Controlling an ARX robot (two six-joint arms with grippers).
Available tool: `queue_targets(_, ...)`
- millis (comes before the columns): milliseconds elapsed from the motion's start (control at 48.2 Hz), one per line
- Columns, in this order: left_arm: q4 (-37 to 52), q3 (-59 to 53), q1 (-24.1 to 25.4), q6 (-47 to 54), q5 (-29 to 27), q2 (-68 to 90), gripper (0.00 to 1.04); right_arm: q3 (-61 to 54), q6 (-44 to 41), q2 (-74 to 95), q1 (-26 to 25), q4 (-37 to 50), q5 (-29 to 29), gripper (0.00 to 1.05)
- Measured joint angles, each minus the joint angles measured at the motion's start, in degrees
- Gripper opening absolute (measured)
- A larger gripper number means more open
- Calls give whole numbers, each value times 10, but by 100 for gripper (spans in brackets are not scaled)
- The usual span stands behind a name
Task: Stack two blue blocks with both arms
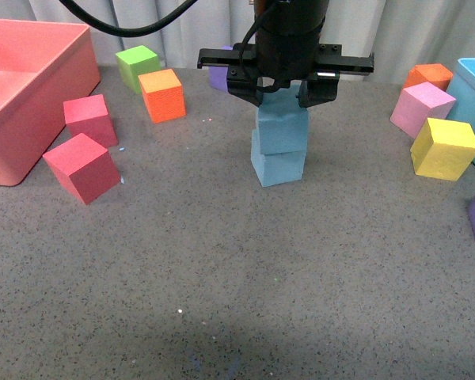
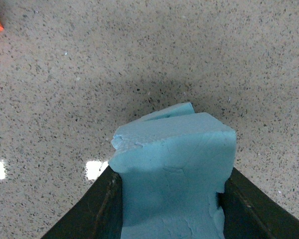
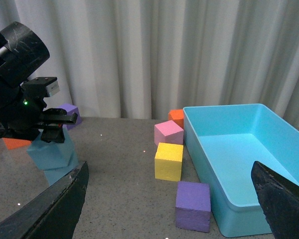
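While hanging at a tilt, left gripper [image 1: 283, 99] is clamping upper block [image 1: 283, 131] onto lower block [image 1: 279, 168], bare table [image 1: 222, 277] spreading around; right gripper [image 3: 167, 201] is gaping.

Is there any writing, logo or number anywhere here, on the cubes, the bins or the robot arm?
No text can be read in any view.
White tag on the left gripper: too small and blurred to read.
Top blue block and the other cubes: plain faces, no print.
Pink bin and blue bin: no markings visible.
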Motion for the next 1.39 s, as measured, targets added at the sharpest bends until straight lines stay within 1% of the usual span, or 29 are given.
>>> queue_targets(207,-1,7,0,0,-2,4,42,0,0,0,0,0,0,95)
queue_targets(270,0,7,-1,-2,1,6,54,0,0,0,0,0,0,95)
queue_targets(311,1,7,-2,-2,2,6,60,0,0,0,0,0,0,95)
queue_targets(373,6,7,-2,-2,2,6,73,0,0,0,0,0,0,95)
queue_targets(394,7,7,-2,-2,2,6,74,0,0,0,0,0,0,95)
queue_targets(498,18,4,-2,-2,6,3,92,0,0,0,0,0,0,95)
queue_targets(560,30,-7,-2,-2,9,-5,100,0,0,0,0,0,0,95)
queue_targets(622,39,-23,-2,-4,10,-19,97,0,0,0,0,0,0,95)
queue_targets(768,74,-76,3,-8,9,-73,98,0,0,0,0,0,0,95)
queue_targets(788,103,-93,3,2,-11,-87,96,0,0,0,0,0,0,95)
queue_targets(809,163,-125,3,23,-41,-101,93,0,0,0,0,0,0,95)
queue_targets(830,230,-159,4,38,-65,-115,90,0,0,0,0,0,0,95)
queue_targets(851,328,-217,8,78,-111,-140,84,0,0,0,0,0,0,95)
queue_targets(871,393,-259,11,101,-128,-157,81,0,0,0,0,0,-1,95)
queue_targets(892,491,-323,19,126,-135,-184,75,0,0,0,0,0,0,95)
queue_targets(913,554,-363,25,144,-134,-200,72,0,0,0,0,0,0,95)
queue_targets(954,735,-479,49,180,-123,-248,61,0,0,0,0,0,1,95)
queue_targets(996,831,-561,69,196,-111,-289,52,0,0,0,0,0,1,95)
queue_targets(1037,882,-619,84,203,-99,-321,45,0,0,0,0,0,1,95)
queue_targets(1058,892,-631,88,204,-98,-329,43,0,0,0,0,0,1,95)
queue_targets(1100,927,-693,107,211,-84,-365,34,0,0,0,0,0,1,95)
queue_targets(1183,952,-785,134,216,-60,-418,18,0,0,0,0,0,-1,95)
queue_targets(1203,956,-810,142,216,-51,-433,12,0,0,0,0,0,-1,95)
queue_targets(1224,958,-817,144,217,-49,-438,11,0,0,0,0,0,-1,95)
queue_targets(1266,962,-847,154,217,-37,-456,4,0,0,0,0,0,0,95)
queue_targets(1390,969,-917,178,221,-5,-515,4,0,0,0,0,0,0,95)
